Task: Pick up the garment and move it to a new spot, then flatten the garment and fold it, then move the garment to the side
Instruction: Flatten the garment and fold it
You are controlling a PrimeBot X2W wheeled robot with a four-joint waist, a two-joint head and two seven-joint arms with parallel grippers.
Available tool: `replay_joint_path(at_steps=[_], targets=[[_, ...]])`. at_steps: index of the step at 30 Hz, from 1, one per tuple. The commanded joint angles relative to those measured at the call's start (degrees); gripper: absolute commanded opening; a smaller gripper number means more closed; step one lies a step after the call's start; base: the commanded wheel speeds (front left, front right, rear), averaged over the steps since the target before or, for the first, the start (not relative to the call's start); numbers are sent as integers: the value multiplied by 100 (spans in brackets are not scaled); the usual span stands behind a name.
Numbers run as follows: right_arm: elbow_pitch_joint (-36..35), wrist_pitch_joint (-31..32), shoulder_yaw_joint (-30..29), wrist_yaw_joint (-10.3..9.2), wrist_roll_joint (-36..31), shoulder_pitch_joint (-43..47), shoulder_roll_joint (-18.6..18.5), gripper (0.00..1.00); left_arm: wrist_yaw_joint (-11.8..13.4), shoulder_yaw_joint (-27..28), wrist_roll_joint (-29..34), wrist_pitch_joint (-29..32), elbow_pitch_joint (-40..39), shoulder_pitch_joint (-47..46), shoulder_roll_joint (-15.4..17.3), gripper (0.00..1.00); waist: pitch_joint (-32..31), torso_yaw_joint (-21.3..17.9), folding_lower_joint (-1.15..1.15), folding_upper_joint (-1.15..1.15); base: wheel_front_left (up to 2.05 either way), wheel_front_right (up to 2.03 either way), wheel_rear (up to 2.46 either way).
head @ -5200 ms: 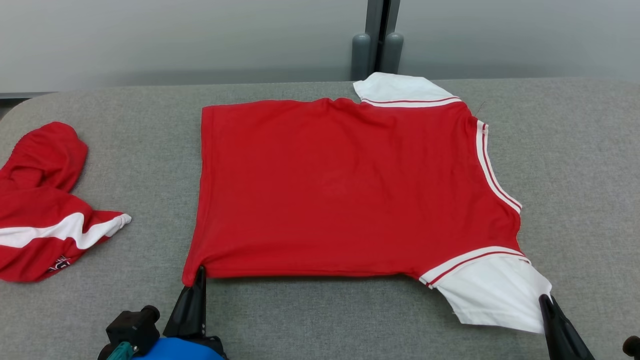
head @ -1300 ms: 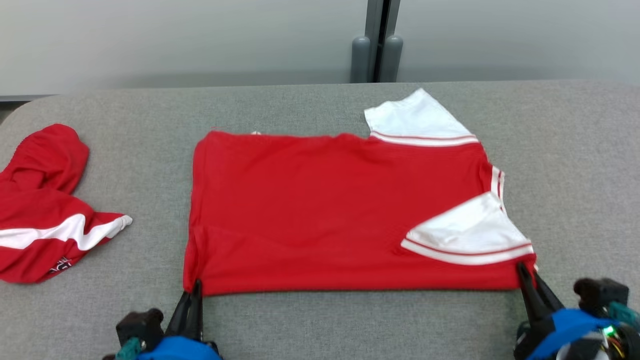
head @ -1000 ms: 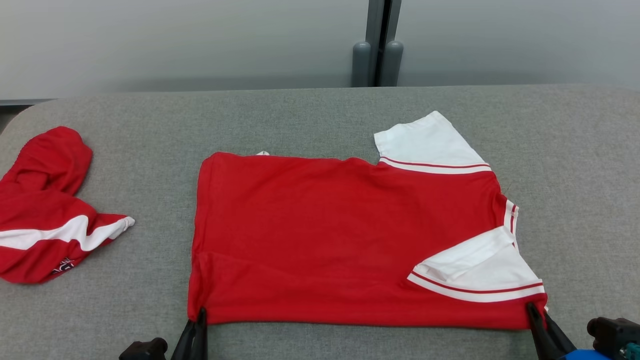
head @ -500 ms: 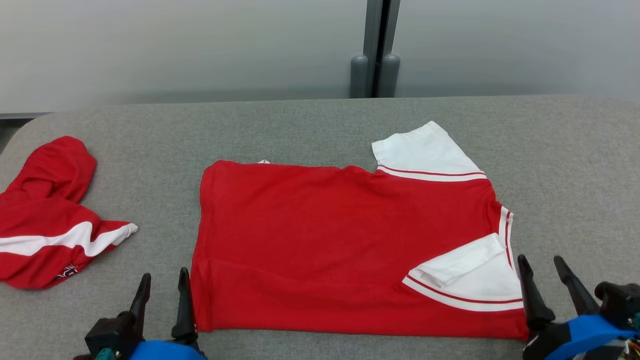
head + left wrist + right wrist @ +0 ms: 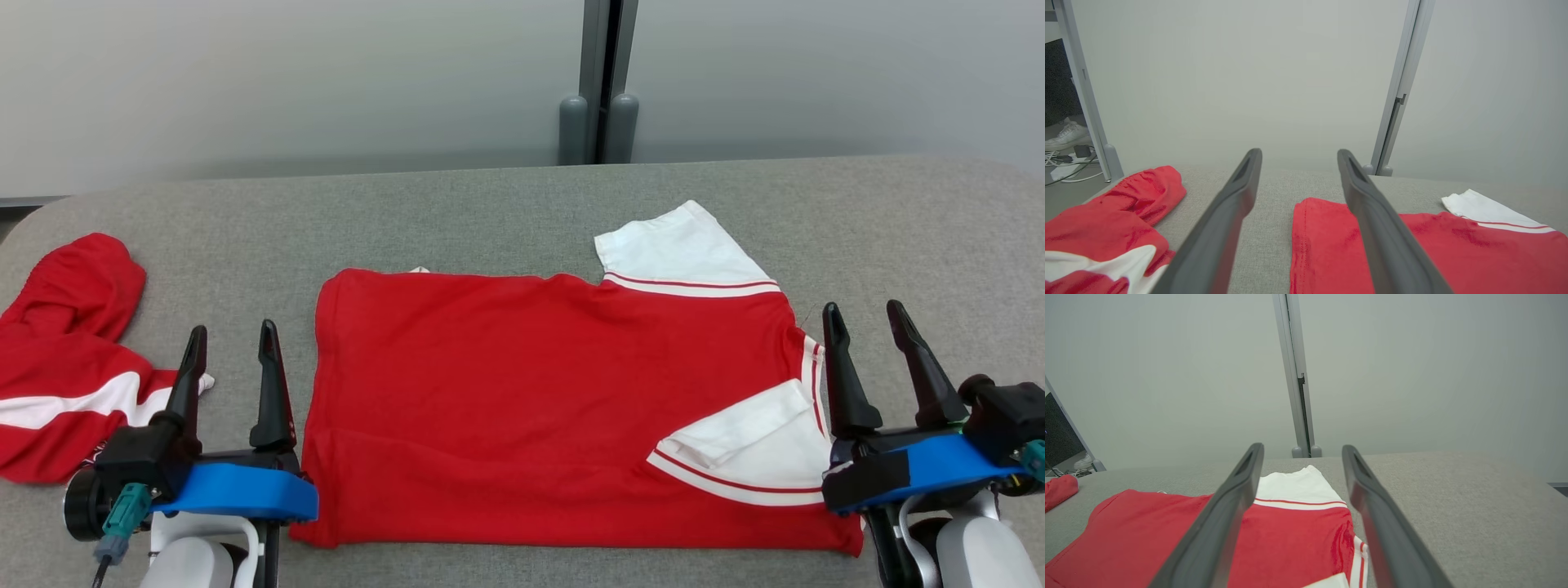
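You've got the shirt (image 5: pixel 531 392) lying flat mid-table (image 5: pixel 490 212), with its near white sleeve folded onto the red body at 4 o'clock. Left gripper (image 5: pixel 232 328) is at 8 o'clock and right gripper (image 5: pixel 863 307) at 3 o'clock, both with jaws spread wide and holding nothing. Crumpled red cloth (image 5: pixel 65 327) sits at 9 o'clock.

A grey fabric tabletop (image 5: pixel 490 204) runs back to a pale grey partition wall (image 5: pixel 286 82). The wall is split by an upright post (image 5: pixel 600 65) with two rounded grey feet (image 5: pixel 573 131) at its base. A crumpled red cloth (image 5: pixel 65 343) with a white band lies at the tabletop's left edge. On the floor past the partition are a white shoe (image 5: pixel 1065 134) and what may be a charger with cables (image 5: pixel 1069 157).
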Motion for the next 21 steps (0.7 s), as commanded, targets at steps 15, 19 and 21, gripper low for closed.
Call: replay_joint_path(at_steps=[15,19,21], targets=[[568,-108,161,3,-61,-446,6,100,-192,94,135,-27,483,-415,63,100,15,43,0,0,0,0,0],[684,-76,118,3,-100,-482,6,100,-228,72,111,-27,662,-490,67,100,41,62,0,0,0,0,0],[737,-44,90,3,-148,-542,6,100,-251,61,92,-24,748,-561,70,100,71,70,0,0,0,0,0]])
